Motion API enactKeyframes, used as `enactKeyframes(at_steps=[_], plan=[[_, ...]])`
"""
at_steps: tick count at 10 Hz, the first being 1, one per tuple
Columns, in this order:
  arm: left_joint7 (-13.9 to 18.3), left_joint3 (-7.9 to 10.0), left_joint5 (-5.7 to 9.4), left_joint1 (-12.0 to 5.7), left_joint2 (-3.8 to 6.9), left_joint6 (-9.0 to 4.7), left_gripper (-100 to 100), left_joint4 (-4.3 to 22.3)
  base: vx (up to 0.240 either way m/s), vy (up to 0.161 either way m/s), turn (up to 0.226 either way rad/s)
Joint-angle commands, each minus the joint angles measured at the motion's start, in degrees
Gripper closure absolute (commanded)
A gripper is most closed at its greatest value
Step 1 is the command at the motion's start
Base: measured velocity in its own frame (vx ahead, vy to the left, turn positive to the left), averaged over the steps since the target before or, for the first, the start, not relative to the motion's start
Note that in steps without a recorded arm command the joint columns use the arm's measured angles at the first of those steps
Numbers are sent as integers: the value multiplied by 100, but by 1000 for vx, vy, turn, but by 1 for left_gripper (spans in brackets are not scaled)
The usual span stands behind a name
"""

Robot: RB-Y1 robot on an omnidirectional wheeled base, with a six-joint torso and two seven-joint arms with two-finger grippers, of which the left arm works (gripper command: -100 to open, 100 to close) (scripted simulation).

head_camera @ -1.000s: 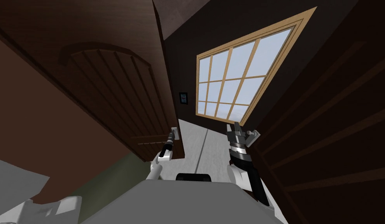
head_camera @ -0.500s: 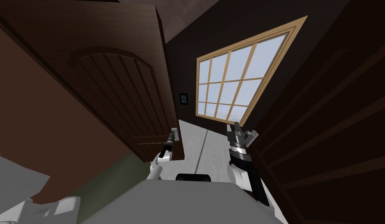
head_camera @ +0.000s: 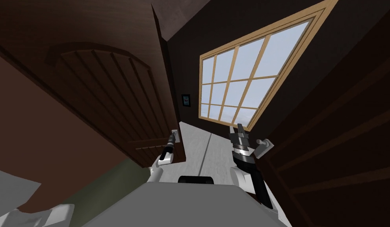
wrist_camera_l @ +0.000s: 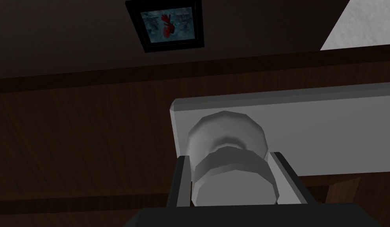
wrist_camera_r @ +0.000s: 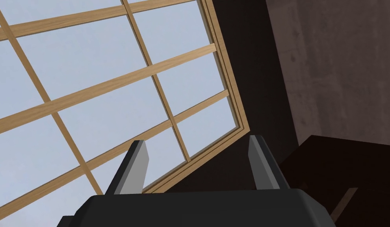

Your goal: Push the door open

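Holds the round grey door knob (wrist_camera_l: 227, 161) in the left gripper (wrist_camera_l: 229, 157), thin fingers (wrist_camera_l: 183, 185) pressed against its two sides, clenched on it rather than released. Finds that knob on a light grey plate (wrist_camera_l: 328, 130) fixed flat to the dark brown wooden door (wrist_camera_l: 72, 138), close to the door's free edge. From the head camera, door on the left: a tall leaf with an arched panel of slats, free edge running down near the middle to the knob, left forearm reaching up to it. Past that edge, a strip of light grey floor (head_camera: 204, 147), between this door and a second dark door (head_camera: 340, 149) on the right; lower left, a patch of green floor (head_camera: 107, 185). On the second door, a grey lever handle (head_camera: 264, 146), just beside the right gripper (head_camera: 239, 132); cannot tell whether touching. Right gripper raised ahead of the chest, well apart from the knob, two fingers spread wide, released. On the dark wall beyond the door's edge, a small black picture frame (wrist_camera_l: 164, 25) with a red shape on blue, and beside it a large window (head_camera: 245, 79) with a light wooden grid.
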Motion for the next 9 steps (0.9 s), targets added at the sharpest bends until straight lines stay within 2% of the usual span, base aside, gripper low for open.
enactKeyframes(at_steps=[1, 6, 7, 9], plan=[[-26, 158, 34, -31, 20, 8, 100, -7, 205, -97, 72], [-83, 477, 105, -12, -46, 72, 100, -64, 198, -85, 65], [-78, 432, 96, 10, -43, 72, 100, -47, 93, -31, 29], [-104, 575, 122, 31, -14, 77, 100, -90, 179, -40, 39]])
